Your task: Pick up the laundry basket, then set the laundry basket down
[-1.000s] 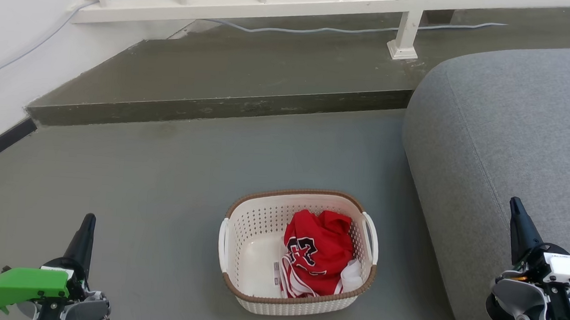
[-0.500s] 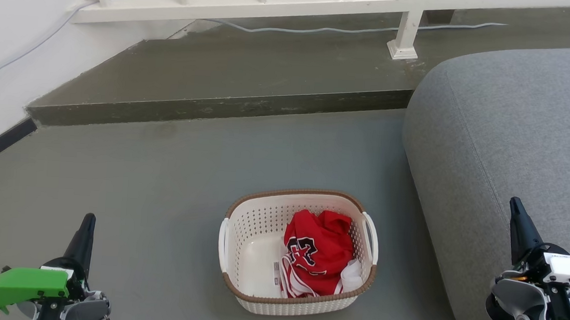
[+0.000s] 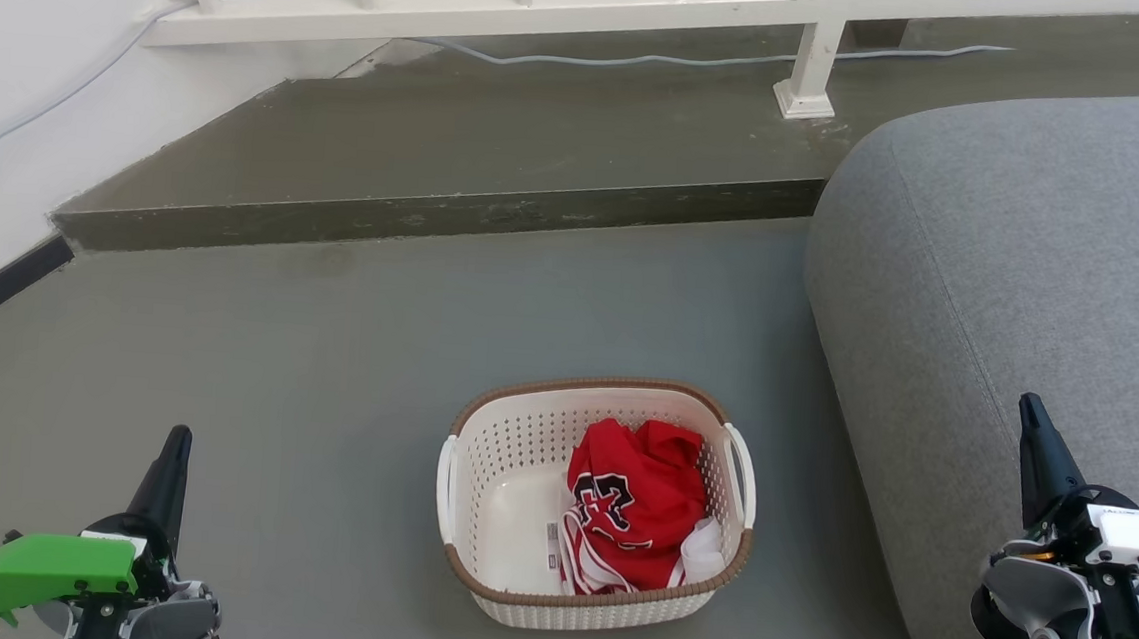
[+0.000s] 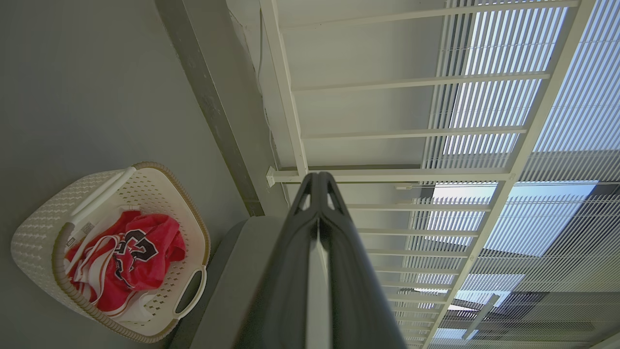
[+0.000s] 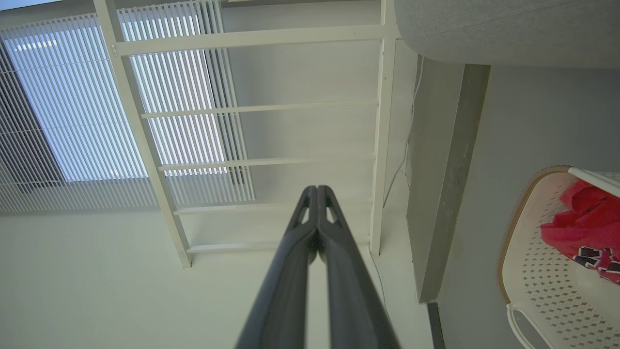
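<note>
While opening upward, the laundry basket (image 3: 589,612) lies crosswise.

Red garment (image 3: 637,505) hides the right half of the floor of the laundry basket (image 3: 521,436); the small white label (image 3: 551,539) beside it is too small to read. Right wrist view's edge crops the basket; head view's right edge crops the grey sofa (image 3: 1014,270).
</note>
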Available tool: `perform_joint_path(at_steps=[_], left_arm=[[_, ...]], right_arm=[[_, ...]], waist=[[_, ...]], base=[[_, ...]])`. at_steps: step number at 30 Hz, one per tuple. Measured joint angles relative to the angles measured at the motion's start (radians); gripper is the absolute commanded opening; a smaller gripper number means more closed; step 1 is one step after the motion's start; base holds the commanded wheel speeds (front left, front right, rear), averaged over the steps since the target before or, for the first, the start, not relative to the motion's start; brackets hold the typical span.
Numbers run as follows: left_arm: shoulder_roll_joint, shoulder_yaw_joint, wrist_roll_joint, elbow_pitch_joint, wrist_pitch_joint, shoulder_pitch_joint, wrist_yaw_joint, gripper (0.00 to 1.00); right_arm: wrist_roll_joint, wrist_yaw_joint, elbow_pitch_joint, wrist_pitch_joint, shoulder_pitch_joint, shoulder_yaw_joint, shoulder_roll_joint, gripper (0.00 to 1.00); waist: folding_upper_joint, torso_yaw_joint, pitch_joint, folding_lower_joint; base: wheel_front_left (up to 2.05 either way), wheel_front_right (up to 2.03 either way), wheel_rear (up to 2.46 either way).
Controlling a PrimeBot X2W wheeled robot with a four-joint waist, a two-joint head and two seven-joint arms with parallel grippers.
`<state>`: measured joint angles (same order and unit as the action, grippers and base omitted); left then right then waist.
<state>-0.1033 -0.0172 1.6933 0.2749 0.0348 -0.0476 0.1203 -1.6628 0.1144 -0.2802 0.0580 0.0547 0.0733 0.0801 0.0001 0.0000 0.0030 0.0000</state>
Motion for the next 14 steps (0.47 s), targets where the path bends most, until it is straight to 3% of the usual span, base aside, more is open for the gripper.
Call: perform_joint_path(at_steps=[14], left_arm=[[0.001,0.002,0.000,-0.001,0.001,0.000,0.000,0.00]], right_arm=[[0.000,0.000,0.000,0.000,0.000,0.001,0.000,0.00]], waist=[[0.0000,0.000,0.000,0.0000]], base=[[0.00,0.00,0.00]])
